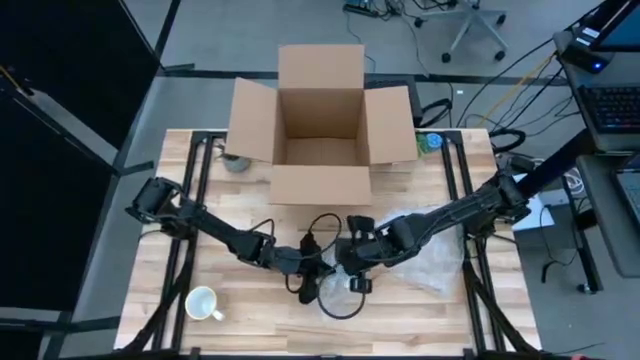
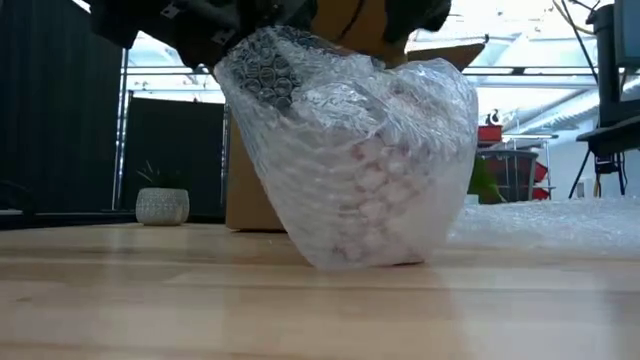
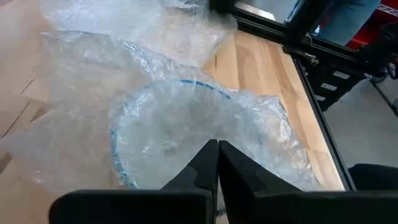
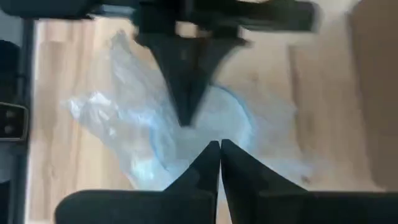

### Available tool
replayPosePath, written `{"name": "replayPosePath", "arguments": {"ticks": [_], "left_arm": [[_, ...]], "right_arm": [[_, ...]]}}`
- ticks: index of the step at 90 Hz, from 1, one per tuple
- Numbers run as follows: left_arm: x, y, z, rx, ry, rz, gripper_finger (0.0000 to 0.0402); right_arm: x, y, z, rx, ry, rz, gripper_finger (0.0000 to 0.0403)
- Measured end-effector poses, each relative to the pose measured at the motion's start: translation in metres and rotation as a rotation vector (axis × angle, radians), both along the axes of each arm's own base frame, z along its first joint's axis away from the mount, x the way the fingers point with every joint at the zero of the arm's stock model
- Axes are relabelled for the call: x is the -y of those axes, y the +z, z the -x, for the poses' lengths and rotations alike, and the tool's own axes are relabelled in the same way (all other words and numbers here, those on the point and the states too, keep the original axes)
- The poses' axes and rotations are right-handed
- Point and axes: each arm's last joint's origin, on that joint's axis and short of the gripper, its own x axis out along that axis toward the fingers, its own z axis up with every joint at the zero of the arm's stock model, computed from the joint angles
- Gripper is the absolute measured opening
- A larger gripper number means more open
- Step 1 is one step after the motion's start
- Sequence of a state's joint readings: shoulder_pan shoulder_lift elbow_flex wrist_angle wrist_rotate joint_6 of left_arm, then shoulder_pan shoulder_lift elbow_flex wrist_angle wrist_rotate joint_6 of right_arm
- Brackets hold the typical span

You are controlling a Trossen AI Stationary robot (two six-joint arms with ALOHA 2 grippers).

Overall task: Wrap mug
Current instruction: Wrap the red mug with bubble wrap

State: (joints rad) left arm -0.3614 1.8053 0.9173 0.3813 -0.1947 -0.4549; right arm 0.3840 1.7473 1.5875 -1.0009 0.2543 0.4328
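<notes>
Low view: bubble wrap [image 2: 370,160] is enclosing a mug-shaped bundle resting near the surface's [image 1: 300,335] front centre. The left pincer [image 3: 217,163] is pinching the wrap and the right pincer is clear above it, fingers clenched. Uneven pulling risks tearing or unwrapping.

grey floor [image 1: 200,30] fills the top of the high view, with cables [image 1: 500,70] trailing across its upper right. an office chair base [image 1: 470,20] stands at top centre-right. a black curtain [image 1: 50,110] covers the left side. at the right edge, a desk [image 1: 610,170] carries a keyboard [image 1: 612,105]. in the low view, a dark panel [image 2: 165,150] stands at left behind a small white planter [image 2: 162,205]. bright ceiling beams [image 2: 540,45] and windows glow at upper right, with red equipment [image 2: 490,132] below them at right.
</notes>
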Motion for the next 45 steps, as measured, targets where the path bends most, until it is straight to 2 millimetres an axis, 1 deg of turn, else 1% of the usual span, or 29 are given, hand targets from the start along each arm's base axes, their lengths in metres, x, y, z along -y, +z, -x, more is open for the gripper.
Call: {"name": "replayPosePath", "arguments": {"ticks": [5,11,19,26,33,39,45], "left_arm": [[0.001,0.000,0.000,0.000,-0.005,-0.005,0.0000],[0.002,0.000,0.001,0.004,-0.013,-0.014,0.0000],[0.002,0.000,0.001,0.005,-0.014,-0.014,0.0000],[0.002,0.000,0.001,0.006,-0.014,-0.014,0.0000],[0.002,0.000,0.001,0.006,-0.015,-0.014,0.0000],[0.002,0.000,0.001,0.006,-0.015,-0.013,0.0000],[0.002,0.000,0.001,0.006,-0.015,-0.013,0.0000]], "right_arm": [[0.002,-0.005,0.007,-0.037,-0.042,0.050,0.0000],[0.006,-0.017,0.014,-0.081,-0.096,0.105,0.0000],[0.010,-0.035,0.019,-0.085,-0.157,0.142,0.0000],[0.015,-0.055,0.019,-0.068,-0.185,0.154,0.0000],[0.018,-0.073,0.014,-0.006,-0.190,0.117,0.0000],[0.020,-0.079,0.010,0.045,-0.188,0.093,0.0000],[0.019,-0.080,0.007,0.076,-0.174,0.085,0.0000]]}}
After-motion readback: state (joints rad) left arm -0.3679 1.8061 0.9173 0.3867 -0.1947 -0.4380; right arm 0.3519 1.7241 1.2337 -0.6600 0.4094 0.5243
